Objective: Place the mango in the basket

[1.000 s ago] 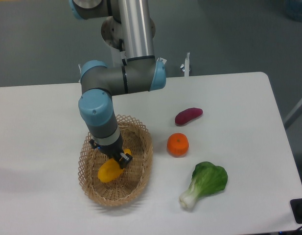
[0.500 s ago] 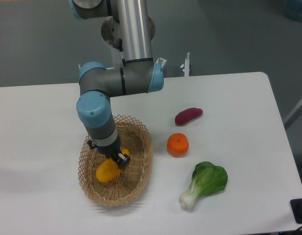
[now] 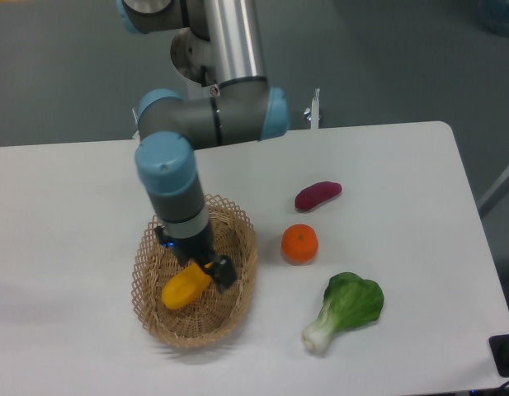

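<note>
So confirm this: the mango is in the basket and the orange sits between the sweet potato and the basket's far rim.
Not quite. In the camera view the orange sits between the sweet potato and the bok choy. The mango is in the basket.

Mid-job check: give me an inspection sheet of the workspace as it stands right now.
Surface: white table, no spills seen.
Job's things: mango lies inside the basket, on its floor.
Clutter: sweet potato, orange and bok choy sit on the table right of the basket, apart from each other.
Grippers: gripper is rising above the basket, clear of the mango; open or shut cannot be told.
Cables: nothing seen.
Surroundings: grey floor behind the table.
</note>
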You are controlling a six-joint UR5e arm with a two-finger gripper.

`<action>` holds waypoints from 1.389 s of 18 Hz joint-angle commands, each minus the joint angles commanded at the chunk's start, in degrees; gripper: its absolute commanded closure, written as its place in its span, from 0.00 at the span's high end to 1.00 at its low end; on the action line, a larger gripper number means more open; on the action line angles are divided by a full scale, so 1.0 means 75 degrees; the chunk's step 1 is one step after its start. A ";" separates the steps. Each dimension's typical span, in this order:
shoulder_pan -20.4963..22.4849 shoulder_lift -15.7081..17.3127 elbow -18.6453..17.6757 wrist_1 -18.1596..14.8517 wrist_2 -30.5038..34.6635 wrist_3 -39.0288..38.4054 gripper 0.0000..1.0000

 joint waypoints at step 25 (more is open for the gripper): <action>0.2627 0.0785 0.0906 -0.2548 -0.0587 0.4186 1.00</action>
